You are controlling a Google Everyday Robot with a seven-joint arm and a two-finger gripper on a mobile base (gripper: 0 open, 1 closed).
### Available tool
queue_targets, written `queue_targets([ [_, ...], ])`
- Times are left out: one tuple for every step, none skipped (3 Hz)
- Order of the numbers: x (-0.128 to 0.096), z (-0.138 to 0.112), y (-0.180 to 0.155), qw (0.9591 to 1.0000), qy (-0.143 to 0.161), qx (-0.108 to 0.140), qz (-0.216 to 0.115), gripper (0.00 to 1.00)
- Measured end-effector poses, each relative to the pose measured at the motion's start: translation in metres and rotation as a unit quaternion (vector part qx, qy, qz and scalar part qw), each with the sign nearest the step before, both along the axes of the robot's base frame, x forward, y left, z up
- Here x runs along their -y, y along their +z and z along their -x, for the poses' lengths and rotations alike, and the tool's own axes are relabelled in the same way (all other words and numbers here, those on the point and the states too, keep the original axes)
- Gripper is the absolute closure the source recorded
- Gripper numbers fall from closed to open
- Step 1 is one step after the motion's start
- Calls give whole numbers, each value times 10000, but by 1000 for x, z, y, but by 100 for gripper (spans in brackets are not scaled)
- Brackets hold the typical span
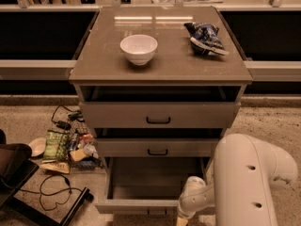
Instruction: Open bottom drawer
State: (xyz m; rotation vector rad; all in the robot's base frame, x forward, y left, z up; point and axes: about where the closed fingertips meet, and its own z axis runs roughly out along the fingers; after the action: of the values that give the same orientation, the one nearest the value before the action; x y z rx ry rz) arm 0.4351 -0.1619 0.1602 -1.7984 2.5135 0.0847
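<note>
The bottom drawer (136,205) of the grey-beige cabinet stands pulled well out, showing a plain flat grey inside with nothing in it. Its small black bar handle (156,213) sits on the front near the lower edge of the camera view. My gripper (181,220) is at the very bottom edge, right beside the handle at the drawer front's right part, mostly cut off by the frame. The white wrist (192,197) leads down to it from the bulky white arm link (251,178) at the lower right.
The middle drawer (157,148) and top drawer (158,115) are each slightly ajar. On the cabinet top stand a white bowl (138,48) and a blue snack bag (205,37). Snack packets, cables (52,190) and a dark chair base (14,171) litter the floor on the left.
</note>
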Motion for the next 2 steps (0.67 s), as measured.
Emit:
queue_targets([
  [0,19,-11,9993,-262,-188,-205,50],
  [0,19,-5,9993,-262,-188,-205,73],
])
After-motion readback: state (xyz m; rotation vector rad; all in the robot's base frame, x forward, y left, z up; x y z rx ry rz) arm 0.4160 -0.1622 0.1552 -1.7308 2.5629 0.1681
